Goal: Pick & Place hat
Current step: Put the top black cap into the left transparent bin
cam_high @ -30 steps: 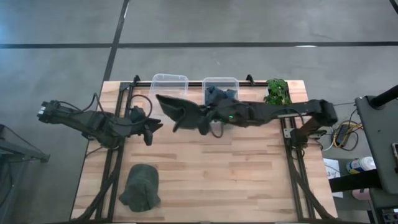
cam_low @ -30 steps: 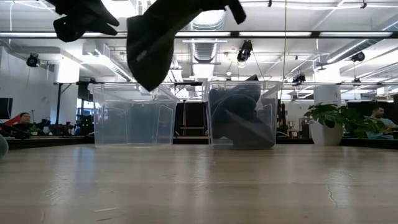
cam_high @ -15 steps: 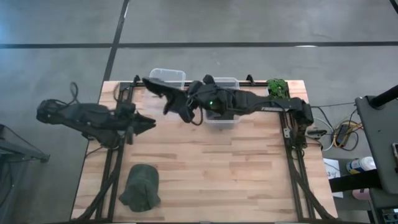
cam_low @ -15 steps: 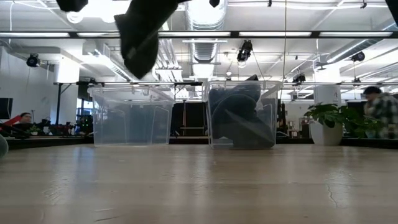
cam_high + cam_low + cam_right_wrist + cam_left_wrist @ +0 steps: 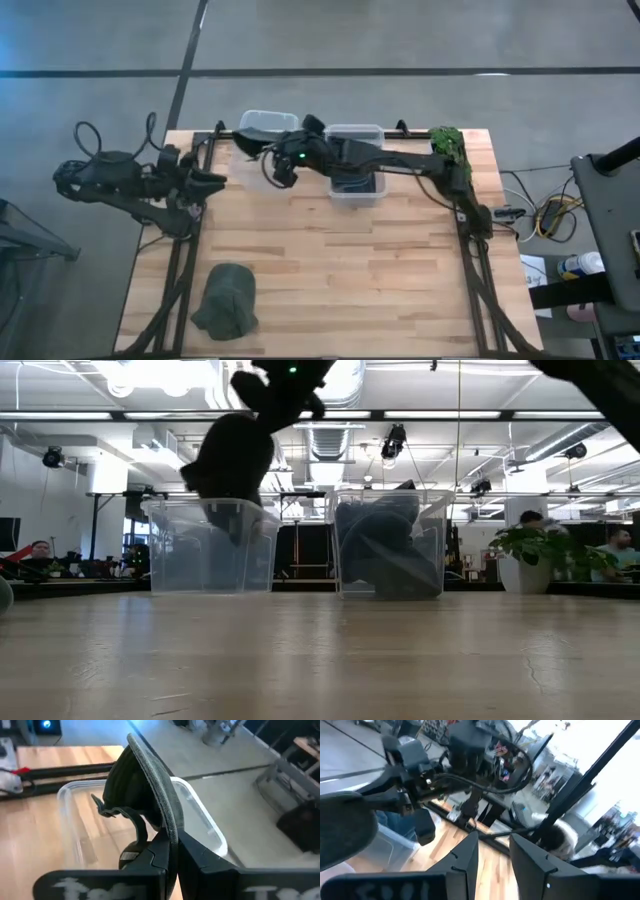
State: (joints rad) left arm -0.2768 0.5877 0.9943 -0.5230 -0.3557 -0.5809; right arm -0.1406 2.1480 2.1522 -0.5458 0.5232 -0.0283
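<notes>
A dark grey hat [image 5: 131, 780] hangs from my right gripper [image 5: 172, 842], which is shut on it above the left clear bin [image 5: 258, 122]. In the low view the hat [image 5: 233, 458] reaches down behind that bin's front wall [image 5: 210, 550]. My right gripper [image 5: 285, 163] comes in from the table's right. My left gripper [image 5: 215, 180] waits open at the table's left edge, touching nothing; its wrist view shows its fingers apart [image 5: 492, 852]. A second, green hat [image 5: 225, 300] lies flat on the table near its left near corner. My right gripper pinches the hat's brim edge [image 5: 167, 822] between its two fingers, one layer as far as shows. The crown [image 5: 125, 780] hangs beyond the fingers, lifted clear of the table, with its lower end [image 5: 232, 520] inside the left bin's opening.
The right clear bin [image 5: 355, 135] beside the left one holds several dark hats [image 5: 385, 545]. A potted plant [image 5: 448, 145] stands at the table's far right corner. Dark frame rails run along both table sides. People stand in the room beyond the table.
My right gripper has carried the hat from the table's middle toward the far left, over the left bin, and then down; the hat's lower end now sits inside the bin. My left gripper has drawn back toward the table's left edge.
</notes>
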